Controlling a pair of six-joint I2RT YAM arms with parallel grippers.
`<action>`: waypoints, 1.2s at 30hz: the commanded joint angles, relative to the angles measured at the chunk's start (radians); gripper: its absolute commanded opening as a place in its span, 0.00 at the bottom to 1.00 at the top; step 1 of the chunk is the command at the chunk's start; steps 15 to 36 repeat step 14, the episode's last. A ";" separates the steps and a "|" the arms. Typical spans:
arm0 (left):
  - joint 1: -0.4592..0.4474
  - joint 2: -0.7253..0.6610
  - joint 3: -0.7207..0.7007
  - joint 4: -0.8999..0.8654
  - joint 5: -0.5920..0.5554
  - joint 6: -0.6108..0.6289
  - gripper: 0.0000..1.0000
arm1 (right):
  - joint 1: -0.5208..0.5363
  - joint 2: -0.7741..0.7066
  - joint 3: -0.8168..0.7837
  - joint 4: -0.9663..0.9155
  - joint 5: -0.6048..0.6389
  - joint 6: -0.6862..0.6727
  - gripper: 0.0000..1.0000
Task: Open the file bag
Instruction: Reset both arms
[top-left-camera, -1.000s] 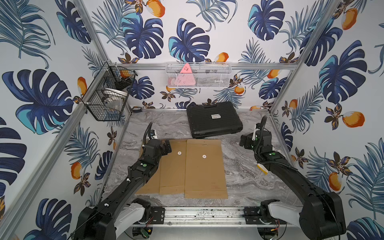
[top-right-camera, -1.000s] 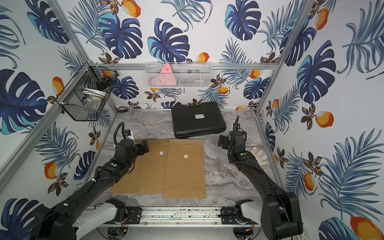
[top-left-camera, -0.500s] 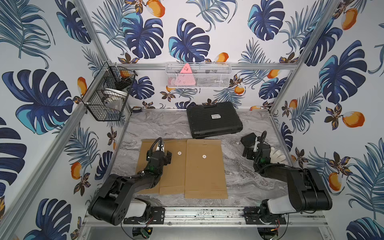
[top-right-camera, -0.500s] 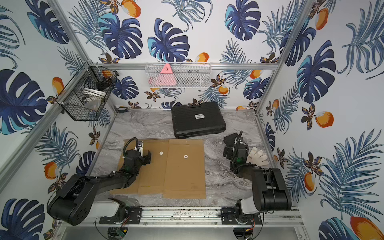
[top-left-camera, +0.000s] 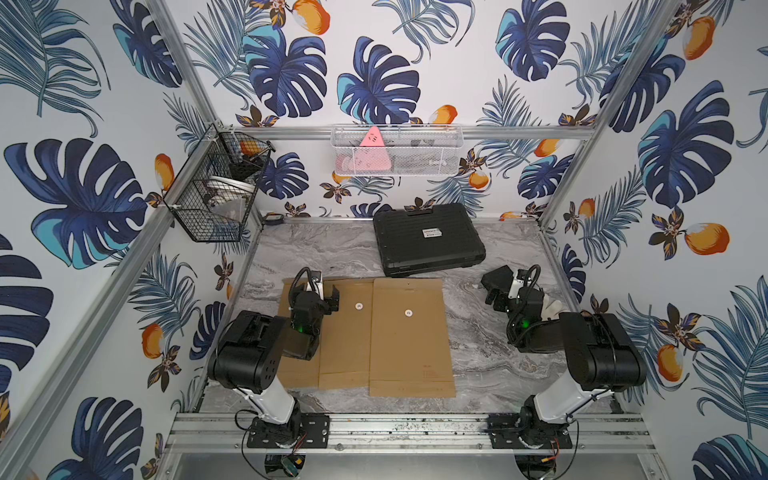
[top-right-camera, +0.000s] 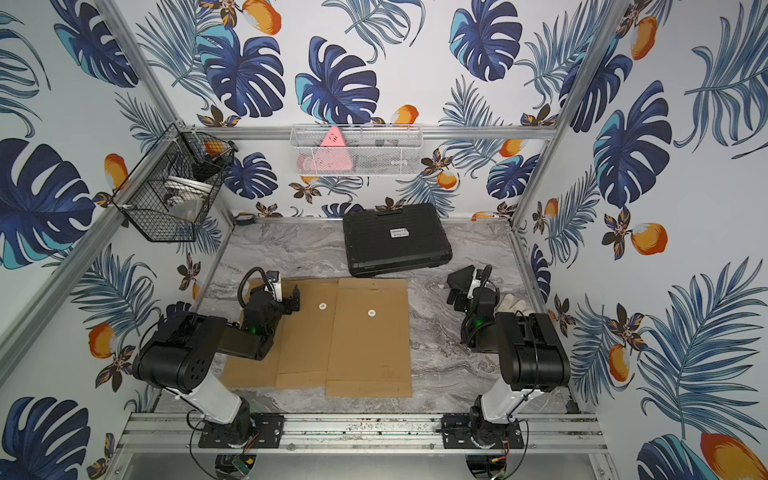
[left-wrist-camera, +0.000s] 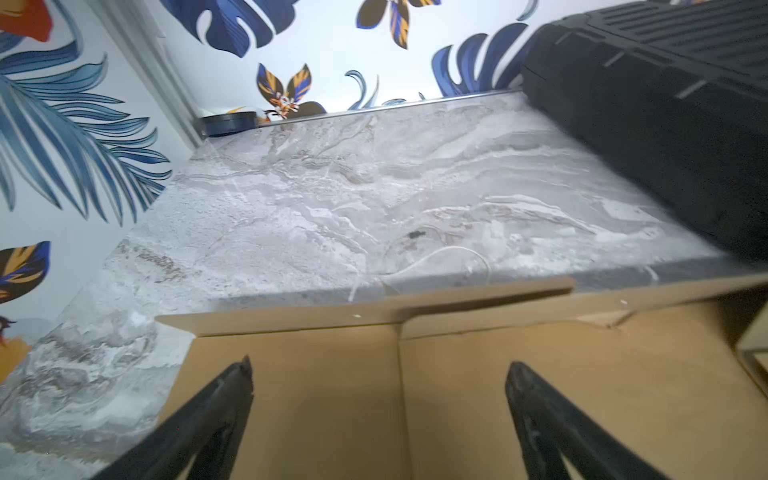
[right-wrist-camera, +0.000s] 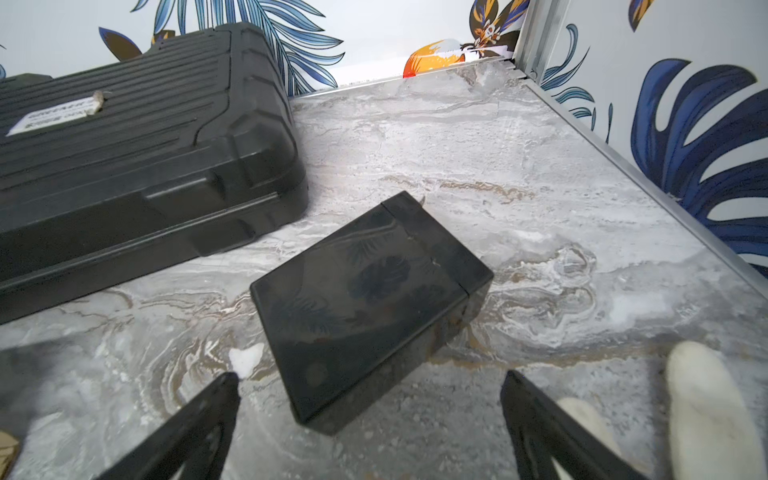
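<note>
Three brown file bags lie flat and overlapping on the marble table (top-left-camera: 478, 332). The right bag (top-left-camera: 409, 345) lies on top, next to the middle bag (top-left-camera: 347, 340), and my left arm partly covers the left bag (top-right-camera: 245, 370). White round clasps (top-left-camera: 409, 313) show on two of them. My left gripper (top-left-camera: 322, 297) hovers low over the left bag's far end, open and holding nothing. In the left wrist view, the gripper (left-wrist-camera: 378, 374) sits over the bag (left-wrist-camera: 324, 395), and a flap edge (left-wrist-camera: 374, 307) sticks out beyond it. My right gripper (top-left-camera: 496, 297) is open and empty.
A big black case (top-left-camera: 428, 239) lies at the back. A small black box (right-wrist-camera: 365, 299) lies just ahead of my right gripper (right-wrist-camera: 370, 382), and a white glove (right-wrist-camera: 698, 407) is beside it. A loose white string (left-wrist-camera: 436, 257) lies on the marble. A wire basket (top-left-camera: 216, 195) and a mesh shelf (top-left-camera: 397, 151) hang on the walls.
Both arms have folded back toward the near rail, and the grippers have sunk low over the table. The jaws have stayed open, and the bags have not moved.
</note>
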 joint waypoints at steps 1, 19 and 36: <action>0.001 0.000 0.000 -0.001 0.008 -0.028 0.99 | -0.003 -0.002 0.006 0.017 0.012 0.007 1.00; 0.001 0.001 0.002 -0.001 0.013 -0.029 0.99 | -0.003 0.002 0.000 0.039 0.002 0.000 1.00; 0.001 0.001 0.002 -0.001 0.013 -0.029 0.99 | -0.003 0.002 0.000 0.039 0.002 0.000 1.00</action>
